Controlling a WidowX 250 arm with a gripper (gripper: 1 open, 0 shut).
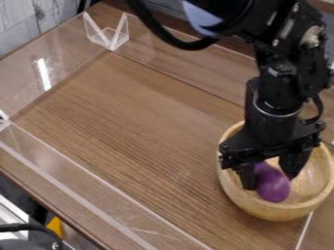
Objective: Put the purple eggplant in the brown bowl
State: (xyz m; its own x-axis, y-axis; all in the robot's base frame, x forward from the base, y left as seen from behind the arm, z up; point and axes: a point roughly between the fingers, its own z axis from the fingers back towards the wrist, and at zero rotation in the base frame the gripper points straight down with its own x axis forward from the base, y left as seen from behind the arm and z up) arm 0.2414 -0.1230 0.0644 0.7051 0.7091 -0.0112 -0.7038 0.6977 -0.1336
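The purple eggplant lies inside the brown bowl at the lower right of the wooden table. My gripper hangs straight down over the bowl, its black fingers spread wide on either side of the eggplant. The jaws are open and no longer press on the eggplant, which rests on the bowl's floor. The black arm rises from the bowl toward the top right and hides the bowl's far rim.
A clear acrylic wall runs along the table's near left edge and another along the far left. A small clear stand sits at the back. Open wooden surface spreads left of the bowl.
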